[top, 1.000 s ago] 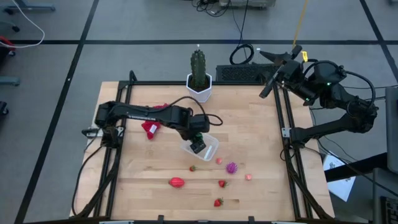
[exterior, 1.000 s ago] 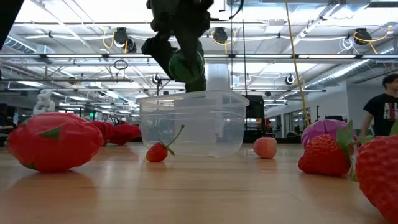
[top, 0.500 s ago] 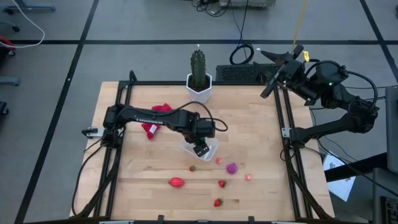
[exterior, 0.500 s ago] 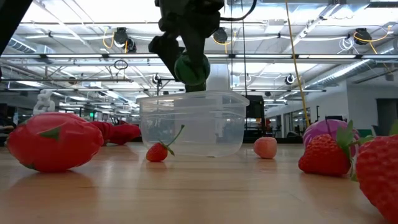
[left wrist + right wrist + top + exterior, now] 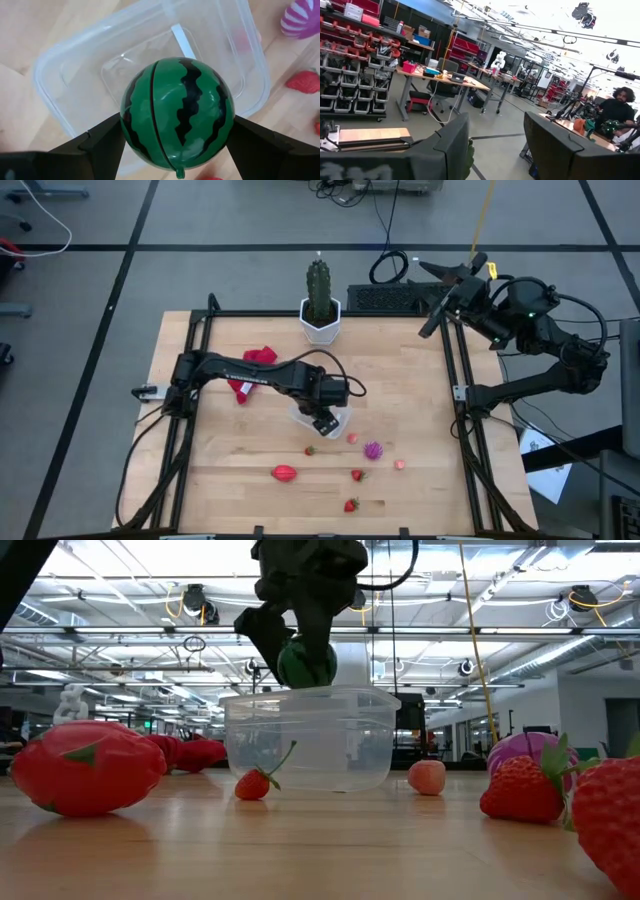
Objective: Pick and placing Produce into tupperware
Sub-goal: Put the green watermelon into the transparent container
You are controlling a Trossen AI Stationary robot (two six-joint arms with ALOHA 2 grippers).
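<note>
Right gripper (image 5: pixel 495 145) raised and aimed level into a large workshop room. Two dark fingers (image 5: pixel 452 147) in the foreground, jaws apart with open floor visible between them, nothing held. Beyond: wooden workbench (image 5: pixel 440 80) carrying small items, chair beneath; wall shelving (image 5: pixel 350 45) with red bins; white humanoid figure (image 5: pixel 498 61) farther back; overhead rails and lamps. Person (image 5: pixel 615 107) in dark clothing near the far edge.

Green ball (image 5: pixel 177 117) — dark wavy stripes
</note>
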